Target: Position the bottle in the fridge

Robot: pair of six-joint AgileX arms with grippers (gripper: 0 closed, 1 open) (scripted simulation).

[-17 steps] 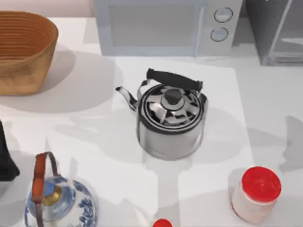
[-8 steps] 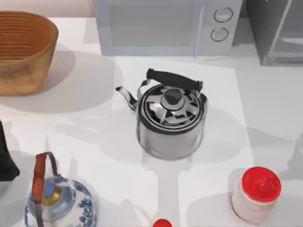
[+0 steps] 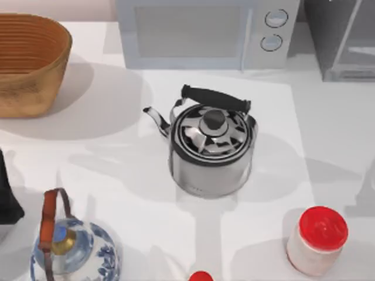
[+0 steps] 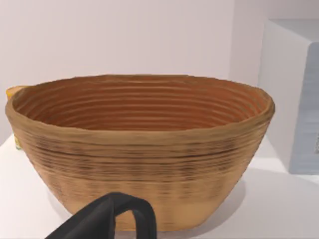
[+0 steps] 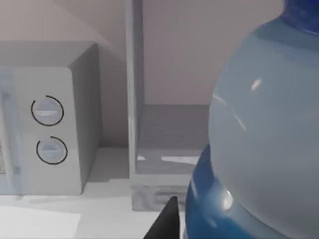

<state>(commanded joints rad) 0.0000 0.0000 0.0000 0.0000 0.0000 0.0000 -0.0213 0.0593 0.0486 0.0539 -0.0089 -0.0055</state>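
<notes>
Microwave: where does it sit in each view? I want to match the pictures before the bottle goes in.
Top view: microwave at the back, dials toward the fridge.
Left wrist view: the pale block beside the basket looks like its side.
Right wrist view: microwave next to the fridge, beyond the bottle.
Shared landmark: the dials.

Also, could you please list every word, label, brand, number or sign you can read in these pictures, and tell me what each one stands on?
No readable text anywhere.
microwave: two round dials, no legible marks.
steel kettle: a row of tiny dots low on its body, too small to read.
bottle: pale and blue surface, close to the right wrist camera, no lettering to be seen.
white jar, basket, blue-and-white teapot, fridge: no writing.
</notes>
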